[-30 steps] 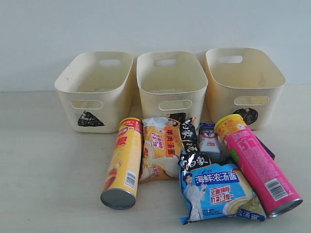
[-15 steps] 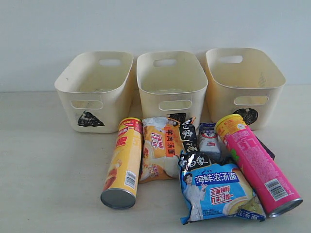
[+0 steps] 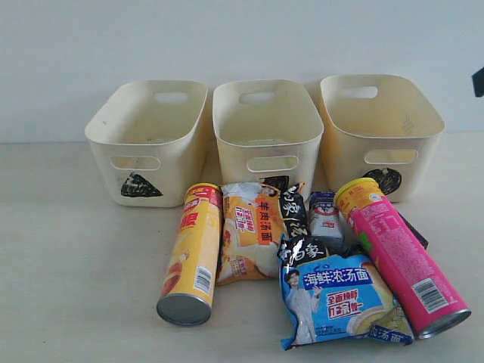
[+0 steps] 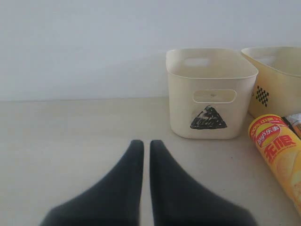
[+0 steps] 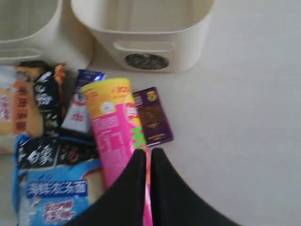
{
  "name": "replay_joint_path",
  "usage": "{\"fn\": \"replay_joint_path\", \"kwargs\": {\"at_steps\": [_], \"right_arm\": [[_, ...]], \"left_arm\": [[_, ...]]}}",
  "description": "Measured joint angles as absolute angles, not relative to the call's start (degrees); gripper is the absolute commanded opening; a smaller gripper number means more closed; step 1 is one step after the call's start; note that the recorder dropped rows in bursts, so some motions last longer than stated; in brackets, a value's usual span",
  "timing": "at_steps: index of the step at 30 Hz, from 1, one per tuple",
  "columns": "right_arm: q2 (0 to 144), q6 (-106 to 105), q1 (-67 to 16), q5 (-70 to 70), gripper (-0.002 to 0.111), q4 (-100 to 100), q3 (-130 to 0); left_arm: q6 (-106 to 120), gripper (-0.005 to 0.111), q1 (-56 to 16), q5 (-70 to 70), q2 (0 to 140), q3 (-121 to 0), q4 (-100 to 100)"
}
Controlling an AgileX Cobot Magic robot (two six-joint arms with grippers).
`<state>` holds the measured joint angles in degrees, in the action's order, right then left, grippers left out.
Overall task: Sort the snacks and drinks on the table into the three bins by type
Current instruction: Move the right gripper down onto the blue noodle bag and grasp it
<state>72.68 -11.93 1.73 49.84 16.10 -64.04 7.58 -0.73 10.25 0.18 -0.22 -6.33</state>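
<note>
Three cream bins stand in a row: triangle bin (image 3: 147, 140), middle bin (image 3: 266, 128), circle bin (image 3: 378, 125). In front lie the yellow can (image 3: 193, 257), orange-black packet (image 3: 253, 227), blue packet (image 3: 340, 299), white-blue carton (image 3: 325, 215) and pink can (image 3: 401, 257). The purple carton (image 5: 153, 115) lies beside the pink can (image 5: 113, 136). My right gripper (image 5: 148, 153) is shut and empty, hovering over the pink can's side. My left gripper (image 4: 146, 143) is shut over bare table, short of the triangle bin (image 4: 209, 92) and the yellow can (image 4: 280, 150).
A dark piece of the right arm (image 3: 478, 82) shows at the exterior view's right edge, to the right of the circle bin. The beige table (image 3: 68, 249) stretches left of the pile. A pale wall rises behind the bins.
A dark part of the right arm has come into the exterior view at its right edge. The snacks, drinks and bins have not moved.
</note>
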Motion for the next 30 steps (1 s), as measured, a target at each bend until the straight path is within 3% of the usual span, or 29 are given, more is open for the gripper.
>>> {"fn": "replay_joint_path", "kwargs": {"at_steps": [18, 21, 26, 27, 30], "right_arm": [[83.36, -20.90, -22.72, 54.71, 0.004, 18.49, -67.27], [85.75, -20.90, -24.25, 54.74, 0.025, 17.43, -67.27], [89.77, -20.90, -26.73, 54.74, 0.089, 15.82, -67.36], [90.65, -20.90, -27.54, 54.74, 0.095, 15.58, -67.36], [93.27, -20.75, -29.46, 54.74, 0.097, 14.67, -67.36]], "left_arm": [[7.58, 0.004, -0.73, 10.25, 0.18, -0.22, -6.33], [7.58, 0.004, -0.73, 10.25, 0.18, -0.22, -6.33], [7.58, 0.004, -0.73, 10.25, 0.18, -0.22, -6.33], [7.58, 0.004, -0.73, 10.25, 0.18, -0.22, -6.33], [7.58, 0.004, -0.73, 10.25, 0.18, -0.22, -6.33]]}}
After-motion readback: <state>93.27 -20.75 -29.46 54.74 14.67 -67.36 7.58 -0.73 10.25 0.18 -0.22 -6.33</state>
